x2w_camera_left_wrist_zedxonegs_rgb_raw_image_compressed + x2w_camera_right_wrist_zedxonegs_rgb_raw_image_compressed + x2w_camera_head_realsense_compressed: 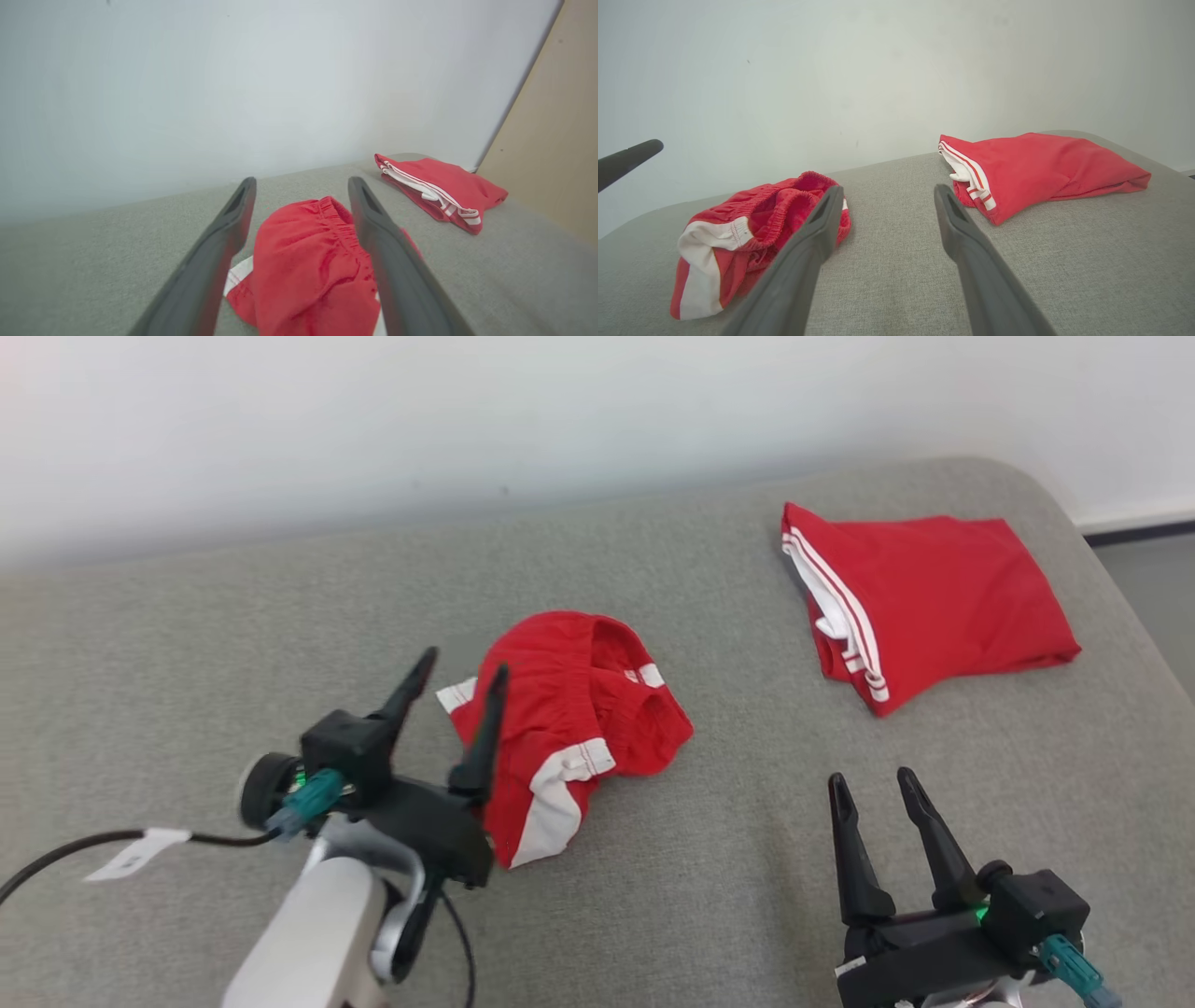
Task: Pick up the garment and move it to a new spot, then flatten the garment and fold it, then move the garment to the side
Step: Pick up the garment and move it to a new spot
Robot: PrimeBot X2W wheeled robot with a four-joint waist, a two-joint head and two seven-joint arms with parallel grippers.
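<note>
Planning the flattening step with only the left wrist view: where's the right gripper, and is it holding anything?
Observer: The right gripper hovers open and empty over the grey cushion, nearer the robot than the folded garment.
Operator: Am I centred on the crumpled garment?
Observer: No, the left gripper sits at its left edge; most cloth lies to the right.
Operator: Anything trailing behind?
Observer: A black cable with a white tag hangs above the cushion, left of that gripper.
</note>
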